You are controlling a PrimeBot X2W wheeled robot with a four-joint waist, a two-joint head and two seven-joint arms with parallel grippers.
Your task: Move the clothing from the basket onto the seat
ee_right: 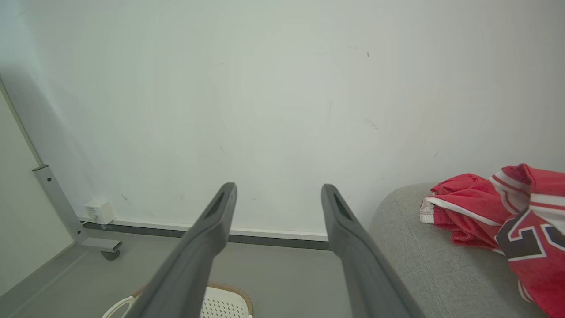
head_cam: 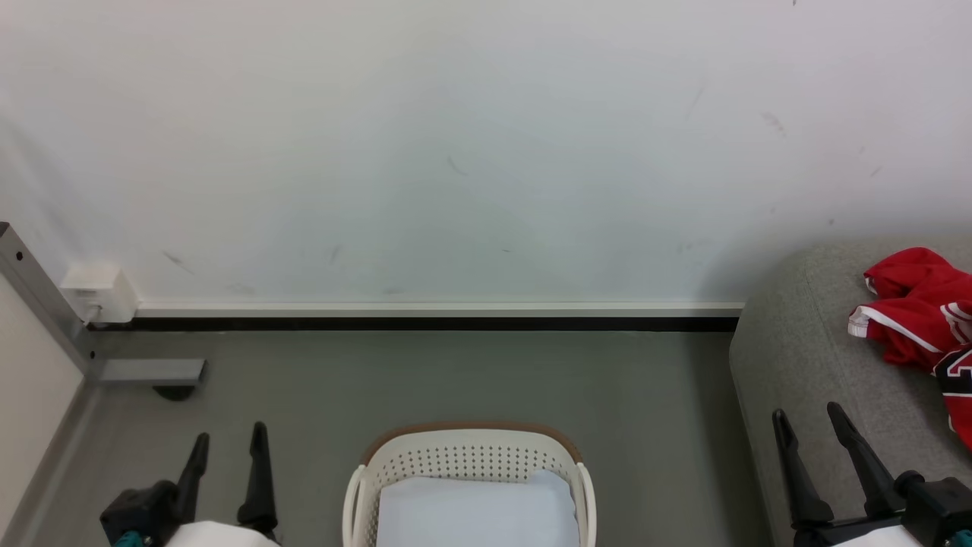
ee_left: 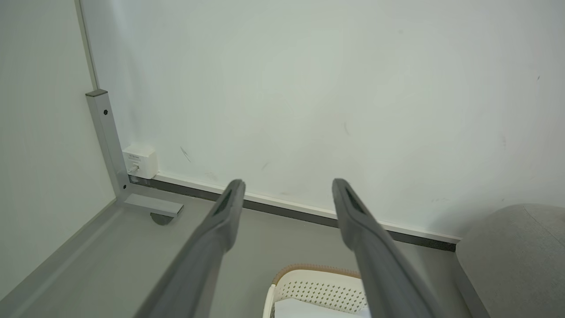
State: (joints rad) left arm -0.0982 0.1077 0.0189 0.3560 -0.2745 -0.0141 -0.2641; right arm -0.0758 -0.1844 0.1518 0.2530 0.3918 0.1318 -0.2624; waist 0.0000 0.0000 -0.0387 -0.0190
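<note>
The left gripper (head_cam: 230, 433) has its two dark fingers spread wide apart, and nothing is between them. The right gripper (head_cam: 806, 412) is spread wide too, and it holds nothing. Both point toward the white wall (head_cam: 471, 152).

The basket (head_cam: 463, 460) sits on the grey floor (head_cam: 456, 372). It is between the two grippers, to the right of the left jaws and to the left of the right jaws, and well apart from both. A pale blue-white sheet (head_cam: 474, 513) lies flat inside it.

The seat (head_cam: 805, 349) is close by the right jaws. In the head view the right fingers show in front of its grey cloth. The clothing (head_cam: 919, 311) lies on the seat, to the right of the right jaws and a little ahead of their tips, not touching them. It is red with white stripes and is bunched up. One piece has black-and-white marks that may be a number, but the edge of the view cuts them off.

Off to the left of the left jaws, a grey metal post (head_cam: 30, 296) stands by the wall. A small white box (head_cam: 99, 292) sits just beside it.
</note>
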